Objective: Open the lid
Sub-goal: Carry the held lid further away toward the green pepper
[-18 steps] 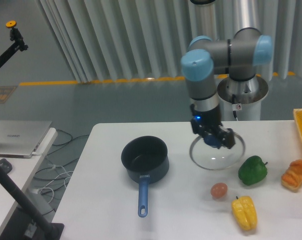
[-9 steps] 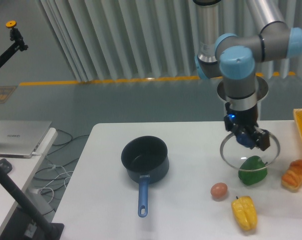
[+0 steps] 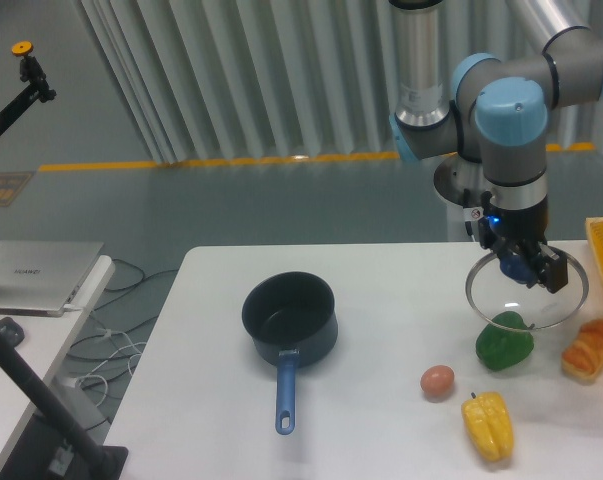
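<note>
The jaws are clamped on the blue knob of the lid [image 3: 527, 291], and I can see the glass disc hanging level under the gripper [image 3: 526, 268], clear of the table [image 3: 381, 420] and carried out toward its right edge. Over the last second I've watched the arm swing it rightward in steps: a second ago the lid sat low just to the right of the saucepan [image 3: 290, 320], half a second ago it was over the middle-right of the table above the green pepper [image 3: 504, 341], and now it hangs further right and a little higher, its near rim overlapping the top of that pepper in my view. I can't tell from this single angle how much air there is between rim and pepper. The saucepan stands uncovered near the table's centre, handle pointing to the front edge, and it hasn't shifted in any of the three pictures. So, as I judge it, the opening itself is done; what remains is finding somewhere to put the lid down. That worries me slightly: the right side is crowded, with the pepper, the egg [image 3: 437, 380], the yellow pepper [image 3: 488, 425] near the front edge and the bread [image 3: 590, 350] by the right edge, so I'd want a bare patch before releasing.
</note>
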`<action>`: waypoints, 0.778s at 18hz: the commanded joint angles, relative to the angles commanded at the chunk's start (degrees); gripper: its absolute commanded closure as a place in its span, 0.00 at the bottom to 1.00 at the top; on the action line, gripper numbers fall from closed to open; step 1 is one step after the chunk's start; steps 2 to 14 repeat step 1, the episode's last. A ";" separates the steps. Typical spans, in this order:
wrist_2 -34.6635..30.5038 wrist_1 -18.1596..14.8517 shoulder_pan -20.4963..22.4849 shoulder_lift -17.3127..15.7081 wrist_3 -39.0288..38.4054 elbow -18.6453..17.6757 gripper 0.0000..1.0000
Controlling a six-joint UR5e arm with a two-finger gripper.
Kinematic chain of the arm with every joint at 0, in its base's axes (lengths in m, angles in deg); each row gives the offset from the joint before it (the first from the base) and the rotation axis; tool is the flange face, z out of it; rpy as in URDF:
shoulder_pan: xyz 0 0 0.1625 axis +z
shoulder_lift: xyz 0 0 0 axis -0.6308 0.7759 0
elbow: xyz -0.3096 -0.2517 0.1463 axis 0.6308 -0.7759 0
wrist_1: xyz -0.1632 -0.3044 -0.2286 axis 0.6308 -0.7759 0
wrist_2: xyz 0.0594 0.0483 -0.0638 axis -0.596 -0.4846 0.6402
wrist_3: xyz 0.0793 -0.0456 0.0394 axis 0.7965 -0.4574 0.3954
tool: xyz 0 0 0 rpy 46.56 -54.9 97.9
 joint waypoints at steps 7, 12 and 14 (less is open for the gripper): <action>0.00 -0.09 0.00 0.00 0.00 0.00 0.85; 0.00 -0.09 0.00 0.00 0.00 0.00 0.85; 0.00 -0.09 0.00 0.00 0.00 0.00 0.85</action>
